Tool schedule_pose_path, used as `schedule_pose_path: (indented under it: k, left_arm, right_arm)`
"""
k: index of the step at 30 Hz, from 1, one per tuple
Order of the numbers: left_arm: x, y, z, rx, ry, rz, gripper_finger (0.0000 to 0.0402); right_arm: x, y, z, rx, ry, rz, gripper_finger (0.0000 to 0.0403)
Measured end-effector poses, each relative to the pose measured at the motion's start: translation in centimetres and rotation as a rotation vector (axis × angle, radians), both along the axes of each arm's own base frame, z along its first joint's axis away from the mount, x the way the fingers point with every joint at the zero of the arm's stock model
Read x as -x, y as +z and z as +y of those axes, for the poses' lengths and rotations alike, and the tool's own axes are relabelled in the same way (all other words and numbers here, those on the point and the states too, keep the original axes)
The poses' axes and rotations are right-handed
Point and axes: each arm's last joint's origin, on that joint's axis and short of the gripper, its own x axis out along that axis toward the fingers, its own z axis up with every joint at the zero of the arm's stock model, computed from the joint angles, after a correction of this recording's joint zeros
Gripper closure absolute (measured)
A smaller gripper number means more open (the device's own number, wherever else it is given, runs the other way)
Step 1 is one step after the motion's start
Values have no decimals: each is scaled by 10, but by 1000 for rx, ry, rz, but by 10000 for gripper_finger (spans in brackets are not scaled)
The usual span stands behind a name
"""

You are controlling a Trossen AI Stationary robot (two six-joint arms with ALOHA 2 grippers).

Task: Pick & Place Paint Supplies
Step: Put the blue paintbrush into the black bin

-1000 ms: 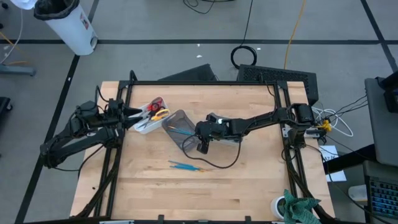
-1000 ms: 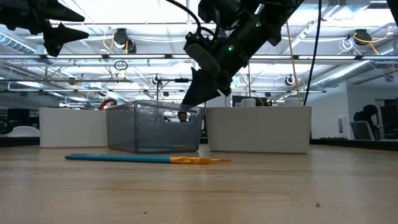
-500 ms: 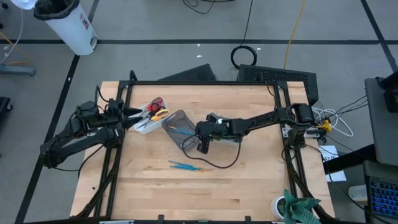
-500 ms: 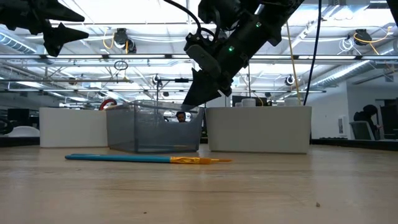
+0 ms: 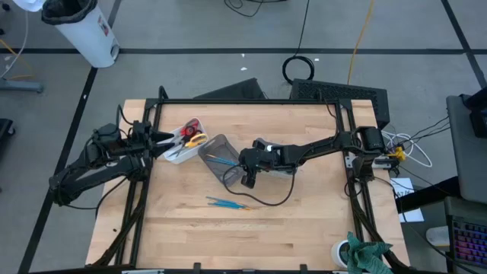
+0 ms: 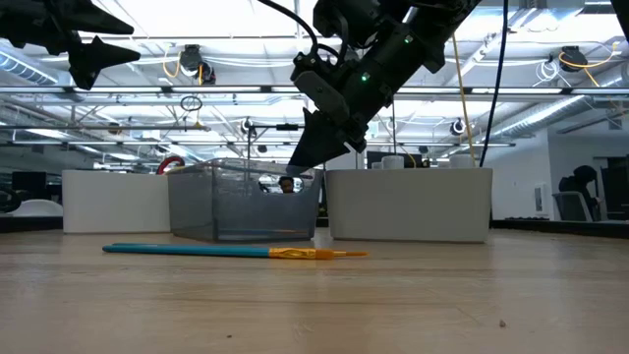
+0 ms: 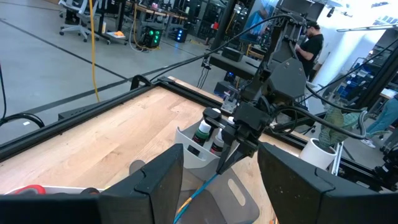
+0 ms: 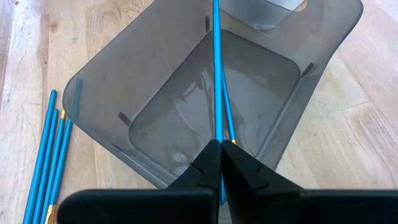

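**Brush held over the grey bin**

The table [image 5: 304,228] carries a grey bin [image 5: 221,156] at its middle. Above it the right gripper [image 8: 221,149] pinches a blue brush [image 8: 216,68] reaching into the bin. More brushes [image 5: 227,203] lie on the wood nearby. The left gripper [image 5: 161,139] waits parted beside the scissors [image 5: 190,134].

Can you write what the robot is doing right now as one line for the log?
right gripper: shut on brush, over grey bin | left gripper: open, idle by scissors tray | loose brushes on table
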Motion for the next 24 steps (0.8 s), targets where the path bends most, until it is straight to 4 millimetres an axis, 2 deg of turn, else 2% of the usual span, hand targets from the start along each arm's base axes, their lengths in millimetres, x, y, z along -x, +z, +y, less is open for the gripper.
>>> schedule_pose_path:
  k: [16, 20, 24]
  left_arm:
    - [0, 0, 0, 0, 0, 0, 188]
    - [0, 0, 0, 0, 0, 0, 188]
    - [0, 0, 0, 0, 0, 0, 188]
  right_arm:
    - [0, 0, 0, -11, -6, 2, 400]
    - [0, 0, 0, -21, -15, -7, 374]
    - [-4, 4, 0, -21, -12, -61, 323]
